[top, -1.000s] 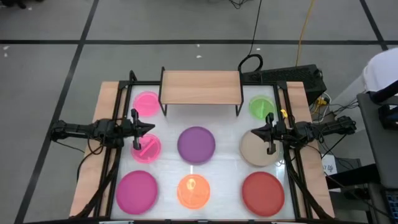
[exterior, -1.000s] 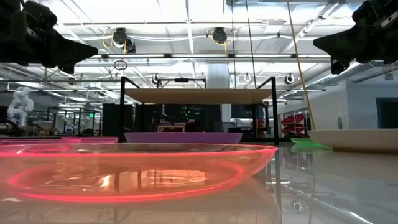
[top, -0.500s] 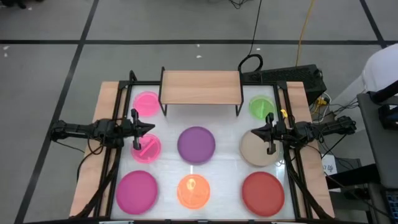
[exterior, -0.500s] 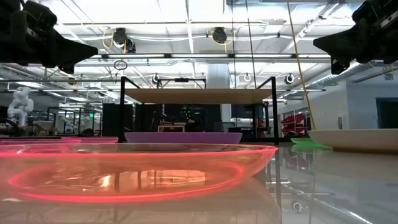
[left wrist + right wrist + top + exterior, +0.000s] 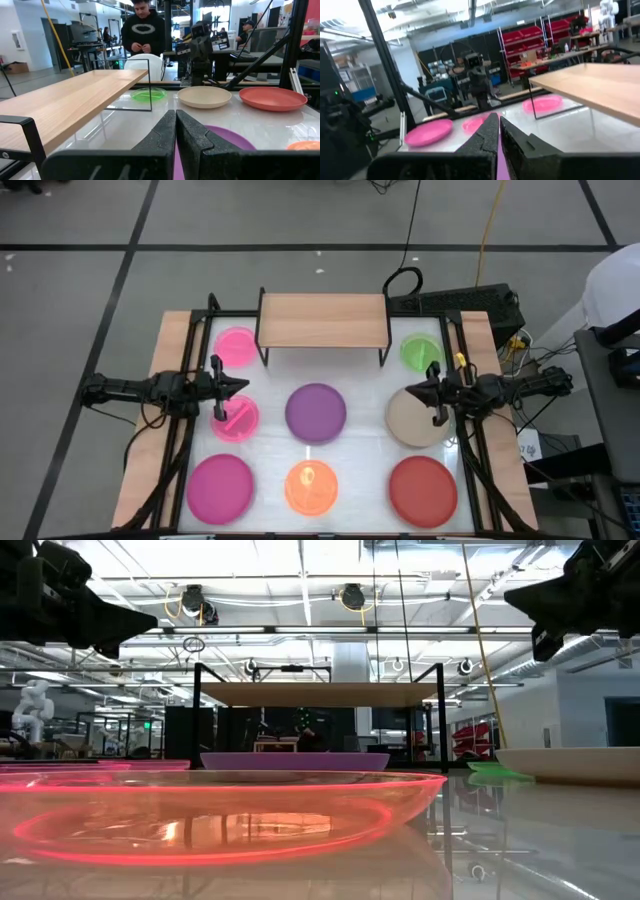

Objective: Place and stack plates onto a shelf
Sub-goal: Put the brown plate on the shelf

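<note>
Robotics lab, red storage bins [image 5: 527,40], workbenches [image 5: 570,54], ceiling strip lights [image 5: 300,560]

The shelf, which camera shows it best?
The high view: the shelf shows its whole bare board from above. The low view gives only its edge and legs; each wrist view catches only part of it.

Left gripper [image 5: 175,132] closed at bottom centre, over purple plate [image 5: 227,137]. Wooden shelf [image 5: 65,102] stretching from left. Green plate [image 5: 148,94], beige plate [image 5: 204,96], red plate [image 5: 272,98] across middle. Person [image 5: 141,31] at top.
</note>
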Tool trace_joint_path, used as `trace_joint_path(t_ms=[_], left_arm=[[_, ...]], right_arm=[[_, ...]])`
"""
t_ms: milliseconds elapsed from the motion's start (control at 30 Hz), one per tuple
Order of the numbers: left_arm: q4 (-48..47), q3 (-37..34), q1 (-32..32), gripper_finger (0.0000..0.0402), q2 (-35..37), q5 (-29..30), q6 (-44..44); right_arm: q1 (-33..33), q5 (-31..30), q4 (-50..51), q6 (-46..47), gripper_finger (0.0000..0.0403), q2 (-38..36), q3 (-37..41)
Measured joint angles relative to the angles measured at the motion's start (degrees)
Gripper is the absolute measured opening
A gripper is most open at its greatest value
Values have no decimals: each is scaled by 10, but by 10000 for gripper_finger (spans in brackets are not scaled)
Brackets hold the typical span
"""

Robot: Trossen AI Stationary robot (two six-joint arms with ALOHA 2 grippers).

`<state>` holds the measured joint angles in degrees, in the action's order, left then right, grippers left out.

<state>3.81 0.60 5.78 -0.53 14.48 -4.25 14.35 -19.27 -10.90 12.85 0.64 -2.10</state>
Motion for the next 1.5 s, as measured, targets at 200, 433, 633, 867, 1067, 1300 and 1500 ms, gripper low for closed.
trace_joint_path(t_ms=[200, 433, 633, 867, 1067, 1300, 1500], left_arm=[[0, 0, 0, 19, 0, 0, 0], [0, 0, 0, 19, 0, 0, 0], [0, 0, 0, 19, 0, 0, 0], [-1, 0, 0, 19, 0, 0, 0], [-2, 0, 0, 19, 0, 0, 0], [-2, 0, 0, 19, 0, 0, 0], [-2, 0, 0, 19, 0, 0, 0]], right_arm=[[0, 0, -52, 2, 4, 0, 0], [0, 0, -100, 1, 4, 0, 0], [0, 0, -151, 0, 4, 0, 0], [0, -2, -151, -5, 4, 0, 0], [0, -2, -155, -20, 4, 9, -4], [0, -2, -153, 6, 4, 129, -82], [0, 16, -96, -9, 4, 299, -213]])
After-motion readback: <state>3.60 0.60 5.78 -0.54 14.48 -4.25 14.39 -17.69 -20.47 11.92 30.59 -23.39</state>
